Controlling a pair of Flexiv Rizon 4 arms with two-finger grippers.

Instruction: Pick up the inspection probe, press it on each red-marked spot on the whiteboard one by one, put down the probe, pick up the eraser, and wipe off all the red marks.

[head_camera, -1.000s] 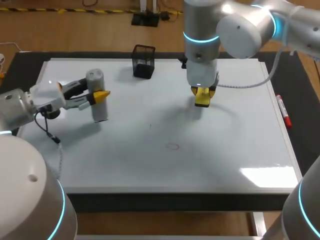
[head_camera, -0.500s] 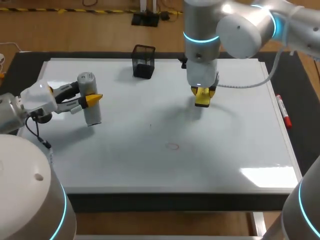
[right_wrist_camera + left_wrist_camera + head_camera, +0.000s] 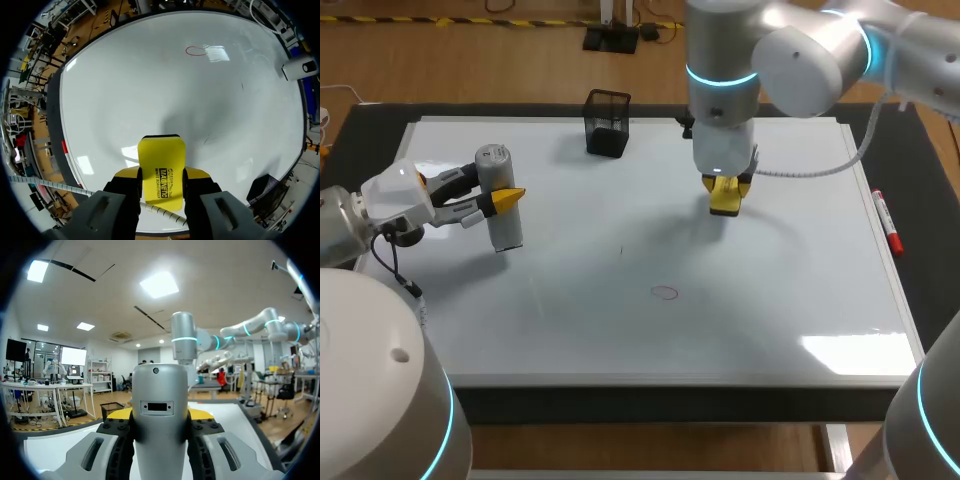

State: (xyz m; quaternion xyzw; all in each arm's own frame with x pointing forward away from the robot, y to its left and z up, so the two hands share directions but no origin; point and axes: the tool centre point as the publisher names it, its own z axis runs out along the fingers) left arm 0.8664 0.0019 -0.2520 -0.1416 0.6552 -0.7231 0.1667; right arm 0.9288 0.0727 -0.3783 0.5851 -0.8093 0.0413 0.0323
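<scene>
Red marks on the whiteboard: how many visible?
1. A red circle near the front middle of the whiteboard. The left arm and right arm may hide others.

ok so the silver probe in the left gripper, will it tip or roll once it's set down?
Probably rigid: the probe looks like a smooth metallic cylinder, held straight by the left gripper. It is tall and narrow, so set upright on the glossy whiteboard it may tip; on its side it would likely roll.

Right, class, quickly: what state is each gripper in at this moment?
Left gripper: closed, holding the probe.
Right gripper: closed, holding the eraser.
</scene>
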